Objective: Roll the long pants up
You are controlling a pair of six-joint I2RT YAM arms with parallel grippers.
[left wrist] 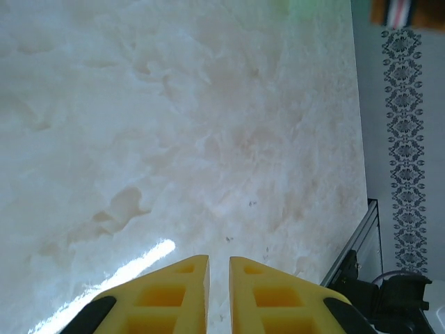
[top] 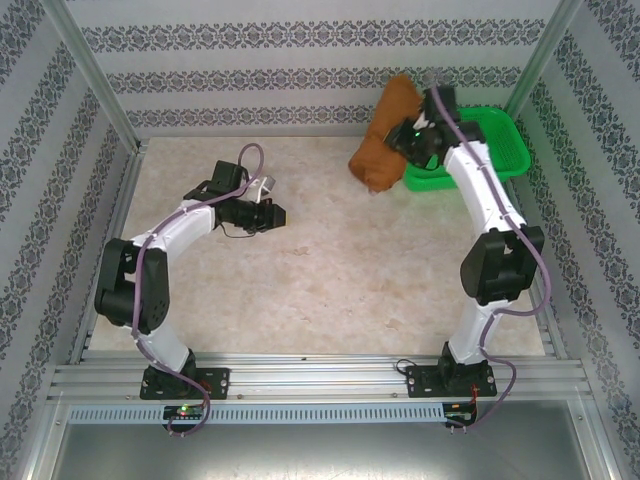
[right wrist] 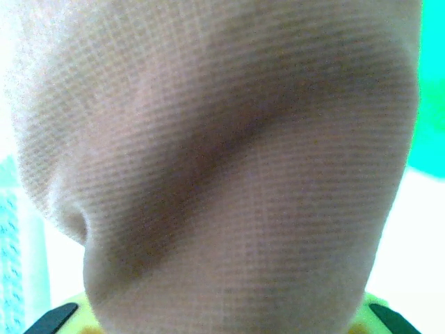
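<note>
We are looking at the long pants (top: 383, 135) at the far right of the bench (top: 330, 290), where they are sitting as a thick rust-brown bundle against the right pincer (top: 404, 143). In the overhead view the bundle is leaning from the back wall down toward the bench, and its right side is overlapping the left rim of a green basket (top: 500, 150). The right arm is stretching out to it, and its pincer is biting into the bundle's right side from the basket side.

From the right wrist camera we are seeing the cloth pressed close to the lens, with the tips of the yellow fingers (right wrist: 52, 319) peeking out at the bottom corners on either side of it. The jaws are standing partly apart with the fabric packed between them, so the pincer is gripping the pants.

The cloth is showing a fine woven grid, soft rounded folds and one dark crease running diagonally across it.

The left pincer (top: 278, 215) is hanging over bare marbled bench, well apart from the bundle. Its yellow fingers (left wrist: 174, 292) are standing almost together with a thin slit between them, and they are holding nothing.
</note>
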